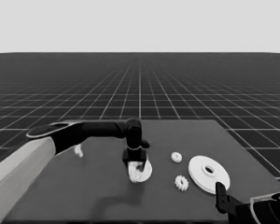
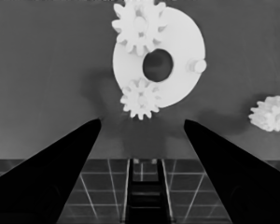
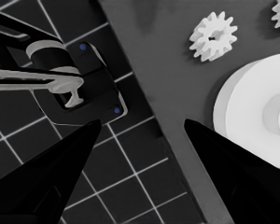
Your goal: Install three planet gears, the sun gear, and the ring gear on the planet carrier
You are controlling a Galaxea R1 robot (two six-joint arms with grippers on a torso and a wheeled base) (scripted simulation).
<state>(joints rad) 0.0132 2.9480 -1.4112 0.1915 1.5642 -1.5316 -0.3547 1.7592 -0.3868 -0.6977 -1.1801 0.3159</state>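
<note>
The smaller round part (image 1: 147, 171) lies in the middle of the table. Two planet gears (image 2: 139, 29) (image 2: 140, 98) sit on its face (image 2: 182, 42), and a bare peg (image 2: 196, 65) stands at its rim. My left gripper (image 1: 136, 168) hangs just over this part, and its fingers (image 2: 142, 121) are open with nothing between them. Two more gears (image 1: 176, 157) (image 1: 181, 182) lie loose to the right. The larger round part (image 1: 208, 174) rests flat beyond them. My right gripper (image 1: 220, 189) waits at the table's near right corner, open and empty.
A thin white piece (image 1: 78, 150) lies at the table's left, beside the left arm. In the right wrist view a loose gear (image 3: 213, 36) and the larger round part (image 3: 256, 112) lie near the table's edge, with dark machinery (image 3: 79, 88) past it.
</note>
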